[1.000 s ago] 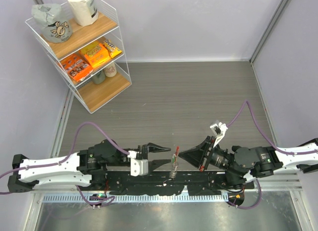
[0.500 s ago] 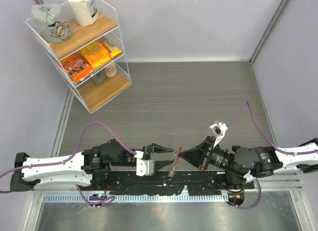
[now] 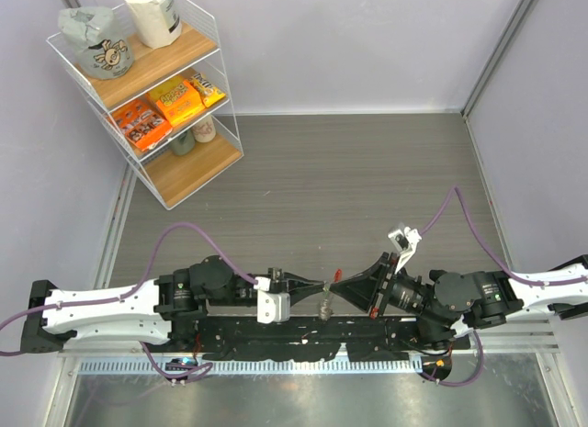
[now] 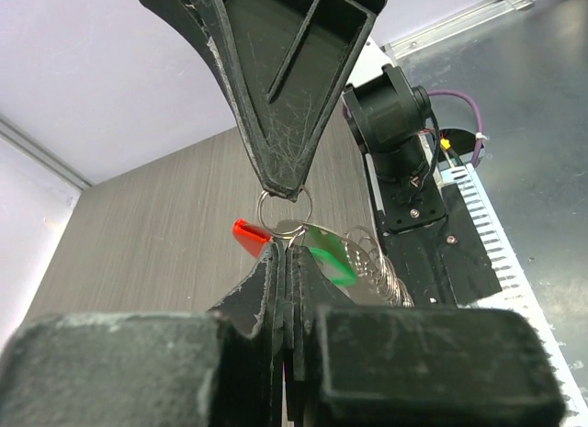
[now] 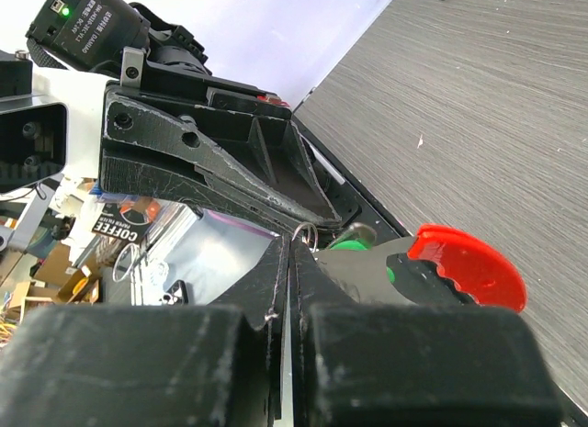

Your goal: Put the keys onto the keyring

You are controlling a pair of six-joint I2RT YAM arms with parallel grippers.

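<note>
The left gripper is seen with its fingers pressed together, apparently clamped on the metal of the green key just beside its head. The keyring is held in the air between the two tips, near the front edge of the table, with its red part to one side and its silvery chain hanging below. The right gripper is closed on the keyring's thin wire loop.

The bunch is judged light, hard and slippery. The chain is expected to swing loosely and the loop to be springy, so the key is best taken by its flat coloured head, and the loop close to its gap.

Compared with a second ago, the left gripper has been brought rightward to the bunch and closed, where before it was held open and clear of it. The right gripper is unchanged.
</note>
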